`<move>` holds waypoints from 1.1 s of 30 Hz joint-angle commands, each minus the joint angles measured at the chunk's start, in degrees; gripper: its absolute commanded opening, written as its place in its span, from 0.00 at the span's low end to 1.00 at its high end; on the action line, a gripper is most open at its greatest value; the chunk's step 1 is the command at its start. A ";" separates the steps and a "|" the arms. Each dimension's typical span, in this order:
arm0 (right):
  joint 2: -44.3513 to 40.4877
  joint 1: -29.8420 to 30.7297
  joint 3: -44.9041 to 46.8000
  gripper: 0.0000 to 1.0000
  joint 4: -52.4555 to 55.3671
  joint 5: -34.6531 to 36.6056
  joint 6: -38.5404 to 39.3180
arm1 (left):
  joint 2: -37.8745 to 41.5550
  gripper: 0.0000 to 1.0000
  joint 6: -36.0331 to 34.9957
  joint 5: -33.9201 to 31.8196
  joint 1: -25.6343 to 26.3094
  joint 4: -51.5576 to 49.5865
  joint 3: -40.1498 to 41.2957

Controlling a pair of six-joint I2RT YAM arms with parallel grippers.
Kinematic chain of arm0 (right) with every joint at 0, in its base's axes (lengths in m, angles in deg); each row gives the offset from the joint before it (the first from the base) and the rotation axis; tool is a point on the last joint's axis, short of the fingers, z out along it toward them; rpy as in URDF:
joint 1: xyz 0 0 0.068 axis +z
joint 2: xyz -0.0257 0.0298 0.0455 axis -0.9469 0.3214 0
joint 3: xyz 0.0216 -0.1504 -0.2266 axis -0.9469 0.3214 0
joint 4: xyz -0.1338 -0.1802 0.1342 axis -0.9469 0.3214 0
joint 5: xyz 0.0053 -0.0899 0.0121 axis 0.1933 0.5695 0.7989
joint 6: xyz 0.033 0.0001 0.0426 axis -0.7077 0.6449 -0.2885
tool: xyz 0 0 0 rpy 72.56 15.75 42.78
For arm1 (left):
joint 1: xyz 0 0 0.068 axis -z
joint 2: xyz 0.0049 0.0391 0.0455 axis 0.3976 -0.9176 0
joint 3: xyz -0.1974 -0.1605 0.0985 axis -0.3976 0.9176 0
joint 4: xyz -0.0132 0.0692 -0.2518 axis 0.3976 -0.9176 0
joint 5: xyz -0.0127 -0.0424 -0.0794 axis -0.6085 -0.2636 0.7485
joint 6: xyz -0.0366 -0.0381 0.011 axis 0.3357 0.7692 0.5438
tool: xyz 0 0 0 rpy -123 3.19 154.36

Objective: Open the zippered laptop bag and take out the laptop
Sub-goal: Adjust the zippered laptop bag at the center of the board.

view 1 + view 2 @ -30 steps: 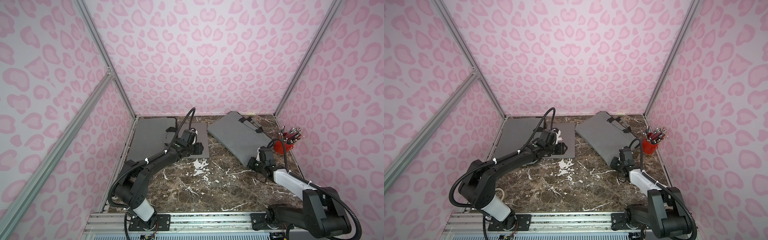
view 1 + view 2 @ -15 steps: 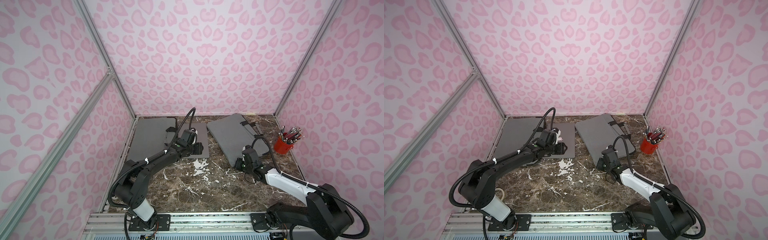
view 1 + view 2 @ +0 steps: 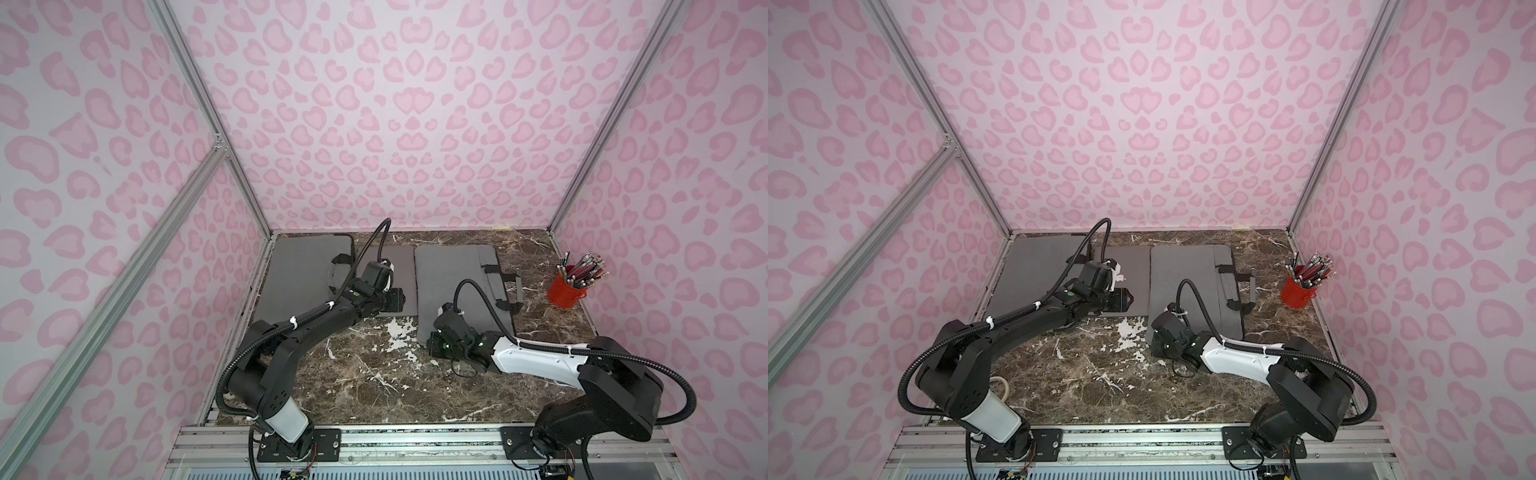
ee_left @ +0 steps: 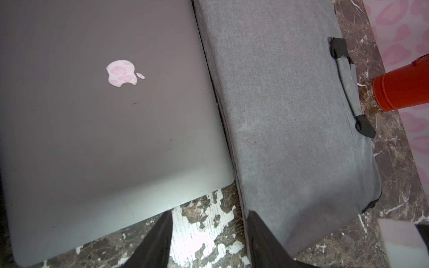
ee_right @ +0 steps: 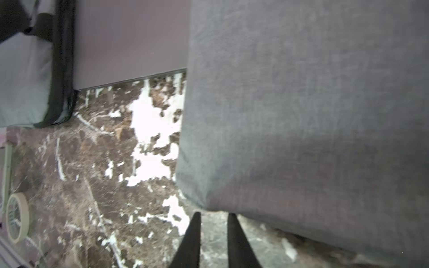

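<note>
Two claws inspected. Your left claw stands spread by the near corner of the closed laptop, which lies flat on the table between the zippered bag and a second bag. Your right claw, narrowly parted, apparently grips nothing; view blurred.

Left claw is half open; right claw barely parted.
</note>
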 commanded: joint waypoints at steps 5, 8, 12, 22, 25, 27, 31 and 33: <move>-6.54 -5.01 -1.66 0.40 11.11 7.04 3.18 | 0.77 0.55 -1.46 0.30 0.34 0.77 0.52; -10.49 -11.41 -0.86 0.45 15.30 8.38 5.71 | 1.90 0.55 -2.62 0.22 2.37 0.97 1.57; -16.12 -20.13 1.10 0.50 19.65 10.87 8.70 | 3.09 0.55 -3.38 -0.08 7.38 2.06 4.15; -28.55 -38.34 12.79 0.61 14.96 6.10 12.16 | -4.26 0.60 -4.29 -1.57 17.26 6.42 3.78; -29.35 -40.91 13.94 0.63 15.56 6.14 13.13 | -7.48 0.58 -5.19 -1.57 17.74 6.08 1.59; -29.66 -41.46 14.79 0.61 15.12 5.03 13.29 | -9.54 0.54 -5.79 -2.25 17.72 5.61 -0.05; -29.25 -41.44 17.44 0.52 12.03 0.87 13.10 | -13.25 0.49 -7.79 -6.11 17.64 3.26 -4.14; -28.75 -41.45 18.19 0.50 11.23 -0.15 12.77 | -14.25 0.49 -8.51 -7.00 17.29 2.92 -5.52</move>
